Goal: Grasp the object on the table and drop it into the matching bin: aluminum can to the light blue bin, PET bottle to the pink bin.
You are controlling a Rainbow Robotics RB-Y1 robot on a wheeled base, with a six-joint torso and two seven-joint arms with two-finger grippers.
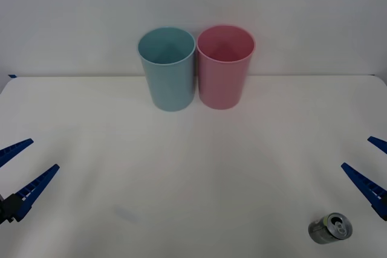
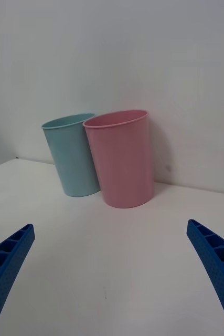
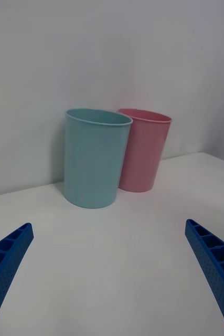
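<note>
Pre-grasp: our right end effector [image 1: 369,170] and left end effector [image 1: 18,170] are released; right must reach the aluminum can [image 1: 330,229], then the light blue bin [image 1: 167,67].

We see a wall [image 1: 302,4] at the back. It is plain and pale, a soft grey-white, and it runs all the way across from side to side. It looks smooth, with no pictures or lines on it. It is a bit darker near the top corners and lighter in the middle.

Far over on the left, right at the bottom edge of the wall, we see a tiny dark blue bit [image 1: 11,76]. It is too small for us to tell what it is.

In the right wrist view we spot a little dark speck [image 2: 168,168] low on the wall.
</note>
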